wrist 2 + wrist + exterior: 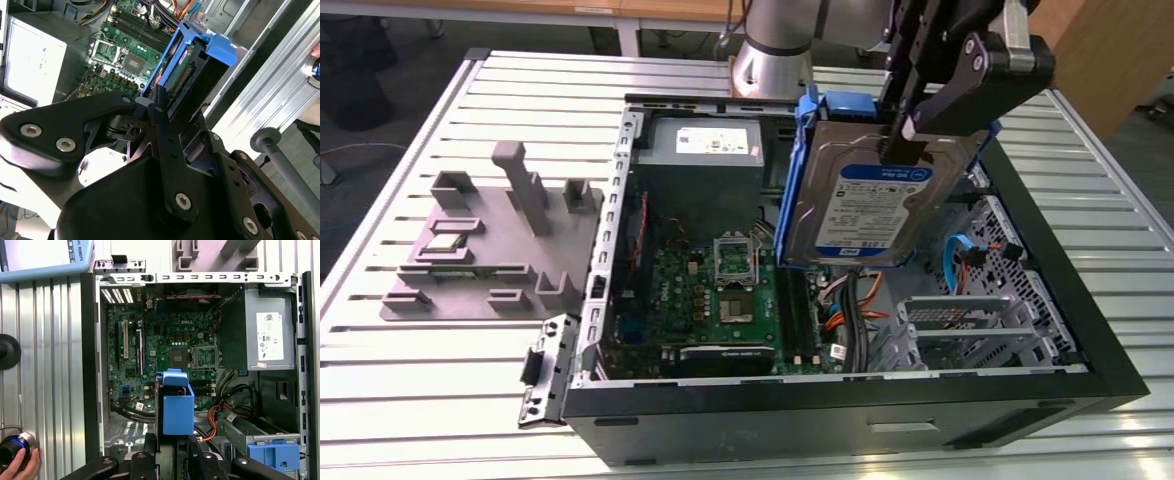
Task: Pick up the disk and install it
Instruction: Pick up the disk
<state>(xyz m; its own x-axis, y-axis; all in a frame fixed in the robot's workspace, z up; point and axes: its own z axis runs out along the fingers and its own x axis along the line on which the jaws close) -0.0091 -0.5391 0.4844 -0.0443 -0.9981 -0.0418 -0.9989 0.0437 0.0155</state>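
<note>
The disk (867, 210), a silver hard drive with a white-and-blue label in a blue carrier frame, hangs tilted above the open computer case (1087, 330). My gripper (921, 135) is shut on its upper end, its black fingers clamping both faces. In the second wrist view the disk (200, 55) runs away from the fingers (159, 107) with its connector edge showing. In the first wrist view the disk (177, 407) is seen edge-on over the motherboard (160, 350), with the gripper (172, 455) in the foreground.
Inside the case are a grey power-supply box (700, 150), a metal drive cage (961, 320) and orange and blue cables (961, 260). A grey fixture block (480, 250) lies on the slatted table at the exterior view's left. A hand (20, 467) rests on a button beside the case.
</note>
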